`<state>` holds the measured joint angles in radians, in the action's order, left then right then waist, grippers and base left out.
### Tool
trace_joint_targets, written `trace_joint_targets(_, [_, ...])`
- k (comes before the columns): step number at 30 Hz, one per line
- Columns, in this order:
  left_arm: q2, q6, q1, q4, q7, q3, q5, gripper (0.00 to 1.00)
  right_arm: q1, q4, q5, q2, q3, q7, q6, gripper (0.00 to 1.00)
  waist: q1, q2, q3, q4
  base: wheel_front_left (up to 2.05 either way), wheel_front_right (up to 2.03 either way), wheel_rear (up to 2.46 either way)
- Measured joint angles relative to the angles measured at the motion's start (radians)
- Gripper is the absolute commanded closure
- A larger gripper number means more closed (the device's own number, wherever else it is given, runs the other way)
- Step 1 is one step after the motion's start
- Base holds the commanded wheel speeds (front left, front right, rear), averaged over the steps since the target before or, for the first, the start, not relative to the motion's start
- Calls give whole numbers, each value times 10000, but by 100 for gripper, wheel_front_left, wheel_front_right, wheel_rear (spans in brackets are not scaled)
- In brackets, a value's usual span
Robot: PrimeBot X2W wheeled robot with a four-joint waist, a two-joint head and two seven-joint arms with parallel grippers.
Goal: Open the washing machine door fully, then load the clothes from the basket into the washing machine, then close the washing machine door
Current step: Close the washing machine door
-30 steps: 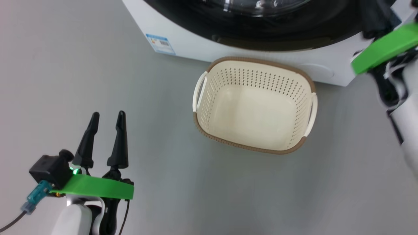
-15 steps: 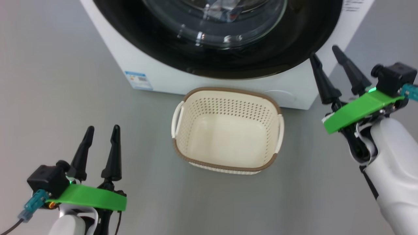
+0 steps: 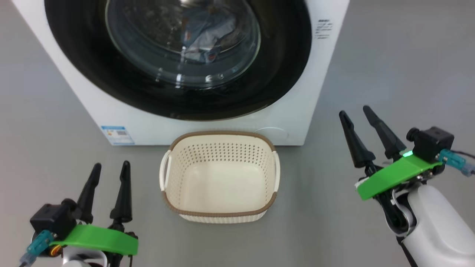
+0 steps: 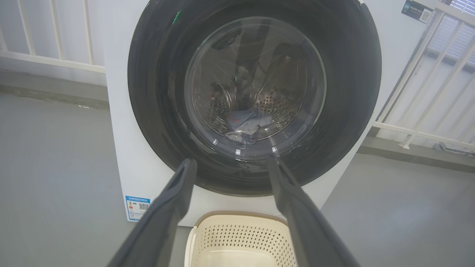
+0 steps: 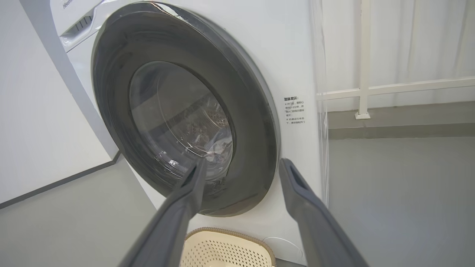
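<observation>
Lower left of the head view: left gripper [image 3: 111, 165], fingers spread apart, nothing between them, touching nothing. Lower right: right gripper [image 3: 354, 110], likewise spread wide and empty, tips angled toward the upper left. Between the two, at bottom centre, the basket [image 3: 219, 132] — upright on the grey floor [image 3: 55, 111], empty, well apart from both grippers. Just beyond it, across the top of the frame, the washing machine [image 3: 297, 122], with the washing machine door [image 3: 92, 85] shut flush against its front. Behind the glass, upper centre, the clothes [image 3: 207, 37] — a blue and white heap in the drum. Blue label sticker [image 3: 116, 135] at the machine's lower left corner, left of the basket. In both wrist views, door ahead beyond the spread fingers, basket rim at the bottom edge.
</observation>
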<state>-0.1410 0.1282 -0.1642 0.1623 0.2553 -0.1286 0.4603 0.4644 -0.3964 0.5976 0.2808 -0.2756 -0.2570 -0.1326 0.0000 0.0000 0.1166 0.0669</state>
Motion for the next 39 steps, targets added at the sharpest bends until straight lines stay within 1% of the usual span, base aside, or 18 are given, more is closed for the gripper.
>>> trace_joint_targets(9, [46,-2,362,21,0,268,-67,0,-1244,485,-245,-234,673,0,4,0,0,0,-605,-654,0,0,0])
trace_joint_targets(17, [77,0,684,42,0,278,23,0,-2339,993,-449,-341,1546,0,4,0,0,0,-960,-946,0,0,0])
trace_joint_targets(25, [75,-2,884,15,0,290,123,0,-2662,1325,-669,-420,1975,0,4,0,0,0,-1044,-1012,0,0,0])
trace_joint_targets(39, [65,-2,885,-52,0,288,123,0,-2793,1421,-953,-550,2132,0,4,0,0,0,-949,-925,0,0,0])
